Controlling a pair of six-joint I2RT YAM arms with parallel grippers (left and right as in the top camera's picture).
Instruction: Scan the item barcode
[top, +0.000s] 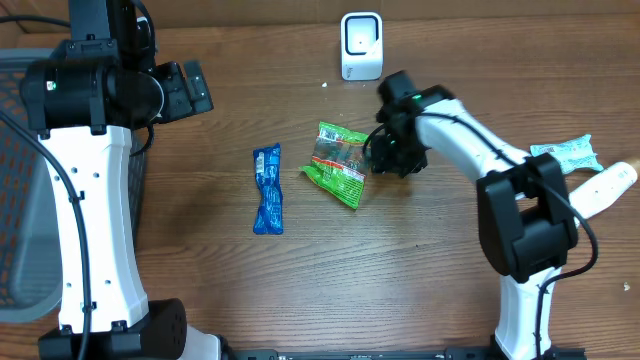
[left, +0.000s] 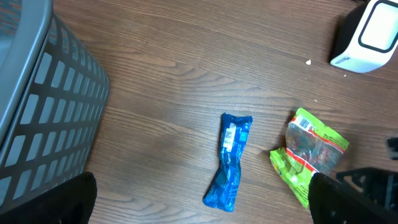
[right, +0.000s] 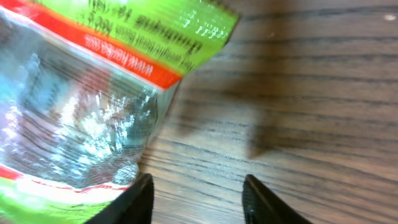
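Green snack packet (top: 338, 163) mid-table, right gripper (right: 196, 193) set at its right edge

On the wooden table (top: 420, 290), between the grey basket (left: 50, 112) and the white scanner (top: 361, 45), only bare wood is seen between the part-spread right jaws. The glossy film could be nudged away, or pinched by one corner and left dangling with its code hidden. The packet is crumpled, with a clear window and a red band, and a barcode can be made out. The left gripper (top: 190, 88) is held wide apart, empty
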